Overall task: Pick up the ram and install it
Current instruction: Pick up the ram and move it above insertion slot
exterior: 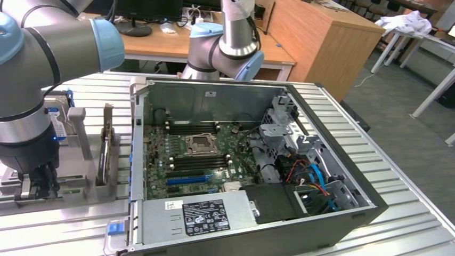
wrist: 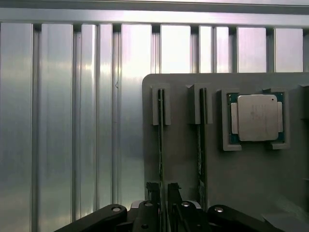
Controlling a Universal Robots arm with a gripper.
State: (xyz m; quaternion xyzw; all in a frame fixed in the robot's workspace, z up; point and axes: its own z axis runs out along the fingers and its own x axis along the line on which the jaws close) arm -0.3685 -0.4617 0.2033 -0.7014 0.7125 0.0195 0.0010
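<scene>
The ram stands on edge in a slot of the grey holder, seen as a thin dark line. My gripper hangs right over it, one fingertip on each side of the stick with slim gaps left, so it stands open and narrow around the ram. A second thin stick stands in the neighbouring slot. In the exterior view my gripper is low over the grey holder at that view's left, beside the open computer case.
A silver processor chip lies in a pocket of the holder beside the sticks. On the holder also stand a card with a metal bracket and a hard drive. The motherboard lies exposed inside the case. Ribbed aluminium table surrounds everything.
</scene>
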